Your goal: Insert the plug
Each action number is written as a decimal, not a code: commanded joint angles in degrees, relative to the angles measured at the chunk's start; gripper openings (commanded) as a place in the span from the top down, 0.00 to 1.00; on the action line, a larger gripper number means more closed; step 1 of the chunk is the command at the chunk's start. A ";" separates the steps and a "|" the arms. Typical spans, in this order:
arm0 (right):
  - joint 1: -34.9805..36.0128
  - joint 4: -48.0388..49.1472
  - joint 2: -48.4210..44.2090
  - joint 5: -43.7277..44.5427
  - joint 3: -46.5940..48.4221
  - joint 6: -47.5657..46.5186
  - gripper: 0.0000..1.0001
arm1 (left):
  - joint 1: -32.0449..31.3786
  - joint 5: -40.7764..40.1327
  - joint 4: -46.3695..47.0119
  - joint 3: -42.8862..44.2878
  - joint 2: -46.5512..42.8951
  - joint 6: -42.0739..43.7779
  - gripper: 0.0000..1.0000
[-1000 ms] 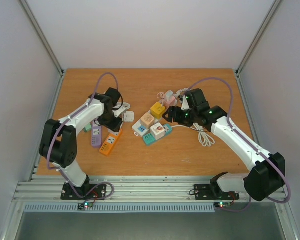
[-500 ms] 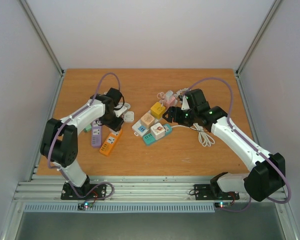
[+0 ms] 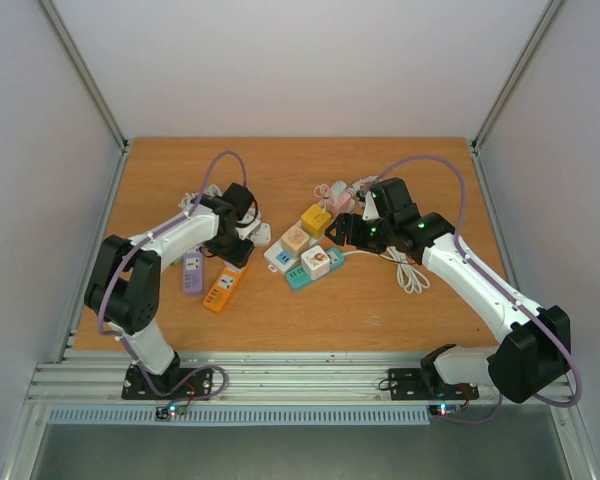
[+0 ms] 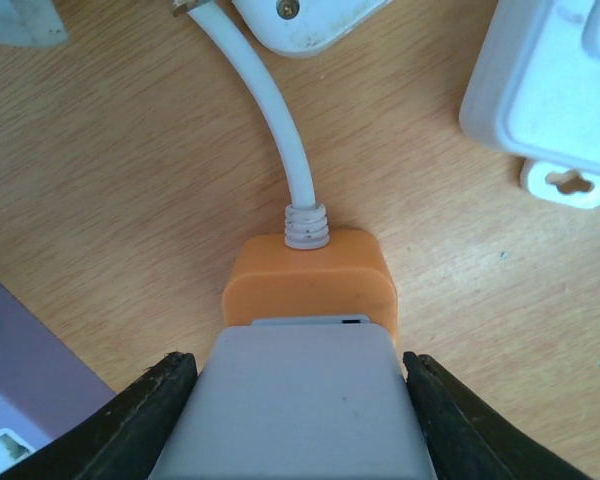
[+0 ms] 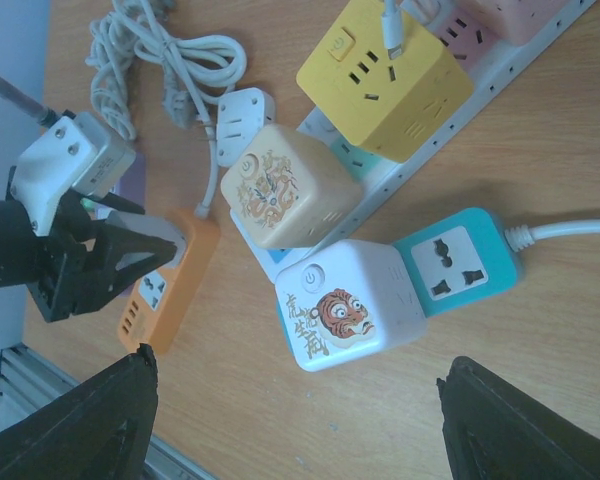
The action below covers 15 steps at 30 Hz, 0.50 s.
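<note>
- The left end effector (image 4: 298,365) is clamping a white plug (image 4: 305,410), with its fingers (image 4: 165,420) pressing on both sides of the plug's body.
- Compared with a second ago, the left arm is now reaching further right and nearer. This is putting the plug directly over the far, cord end of the orange power strip (image 4: 310,280).
- The strip's white cord (image 4: 280,130) is curving away across the wooden surface (image 4: 110,180) toward the far side.
- The plug's prongs are hiding under its body, so I cannot tell whether they are touching a socket or floating just above the strip.
- The right end effector (image 5: 300,365) is hovering over the cube sockets (image 5: 280,195) in the middle of the scene. Its fingers are spread wide apart and holding nothing, and it is sitting where it was a second ago.
- The shift seems to mean the task is passing from carrying the plug to lining it up, and insertion is probably not yet done.
- The next move is likely calling for squaring the prongs to a socket and pressing straight down.
- Nothing is bracing the strip, so it may be sliding or tipping under an off-centre push.
</note>
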 commanded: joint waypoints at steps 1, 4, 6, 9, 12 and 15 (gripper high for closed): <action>0.33 0.75 -0.94 -0.05 -0.27 -0.90 0.22 | -3.23 2.71 7.63 -3.11 0.14 -8.28 0.63; 0.31 0.66 -0.93 0.02 -0.22 -0.90 0.22 | -5.58 -1.01 10.52 -4.93 -0.11 -13.46 0.63; 0.29 0.57 -0.91 0.14 -0.20 -0.90 0.22 | -7.14 -4.33 11.32 -6.08 0.28 -15.15 0.64; 0.29 0.35 -0.99 0.27 -0.09 -0.98 0.22 | -7.87 -8.48 10.88 -7.39 1.26 -16.63 0.64; 0.33 0.30 -1.02 0.42 -0.04 -0.99 0.22 | -7.88 -9.40 9.81 -7.81 1.73 -17.52 0.64; 0.33 0.43 -0.93 0.13 0.03 -0.77 0.22 | -7.86 -8.17 9.22 -7.16 1.17 -17.97 0.61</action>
